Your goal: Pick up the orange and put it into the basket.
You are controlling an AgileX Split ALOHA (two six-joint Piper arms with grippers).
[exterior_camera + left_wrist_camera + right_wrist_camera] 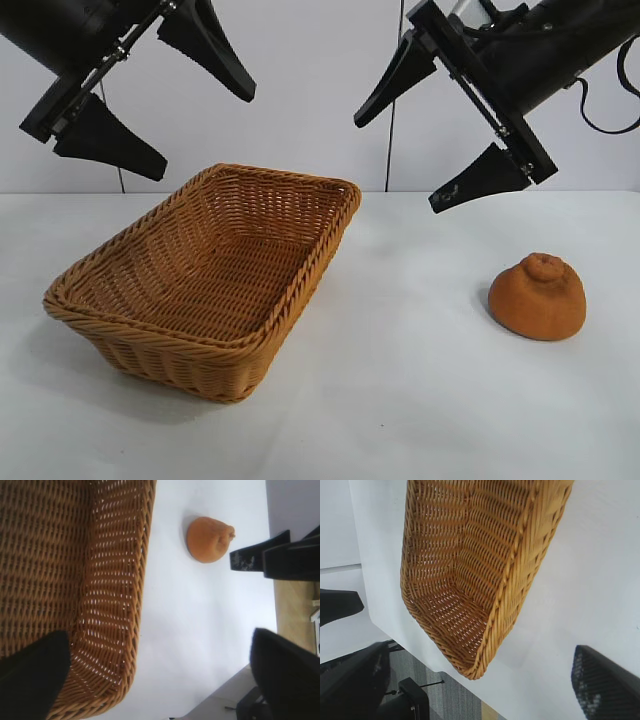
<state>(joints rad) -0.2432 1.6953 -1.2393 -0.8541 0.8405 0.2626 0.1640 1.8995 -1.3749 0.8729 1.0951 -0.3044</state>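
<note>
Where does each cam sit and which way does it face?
Exterior: outside the rig, facing both arms; shows basket, orange, open left end effector and right end effector raised above.
Left wrist: looks down at basket and orange; own fingers at the frame edges.
Right wrist: looks down at basket; own fingers show.
Shared: the basket appears in all three.

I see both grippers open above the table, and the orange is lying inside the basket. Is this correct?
Not quite. The orange lies on the table, apart from the basket, as the exterior view shows. The left gripper and the right gripper do hang open above the table.
</note>
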